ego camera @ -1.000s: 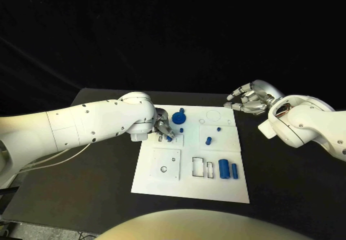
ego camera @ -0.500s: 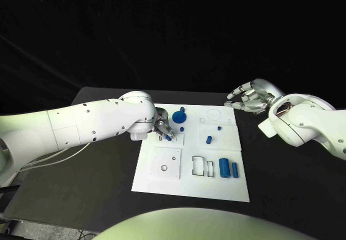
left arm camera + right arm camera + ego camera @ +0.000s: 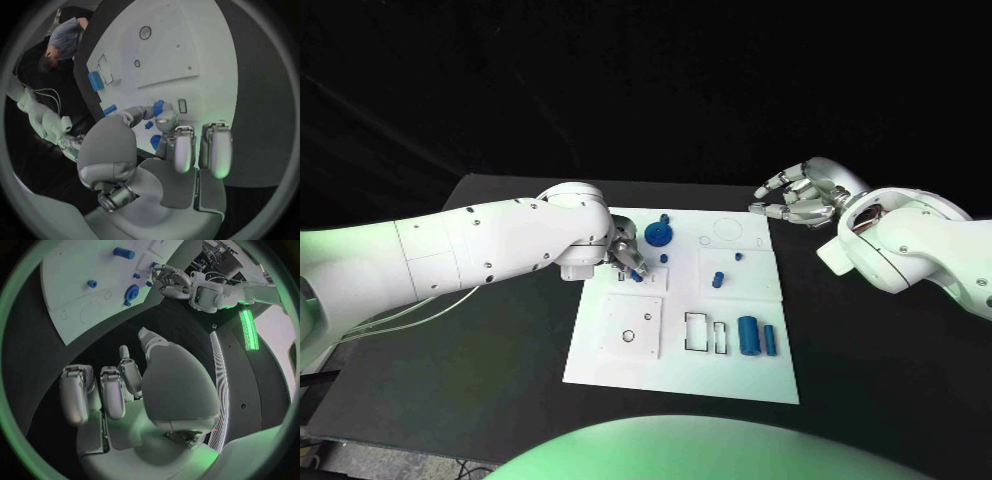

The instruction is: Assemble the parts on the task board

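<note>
The white task board (image 3: 678,365) lies in the middle of the black table. My left hand (image 3: 620,256) hovers over its far left part and pinches a small blue part (image 3: 157,107) between thumb and a fingertip, close to a small rectangular slot (image 3: 182,105). A blue round part (image 3: 658,235) stands just beyond that hand. Two blue cylinders (image 3: 759,337) lie side by side near the board's right edge. Small blue pegs (image 3: 717,279) stand mid-board. My right hand (image 3: 798,201) hangs off the board past its far right corner, fingers curled in, holding nothing.
Rectangular cutouts (image 3: 705,335) sit to the left of the cylinders, and a raised square plate with holes (image 3: 632,328) lies on the board's near left. Bare black table (image 3: 488,340) stretches on both sides of the board.
</note>
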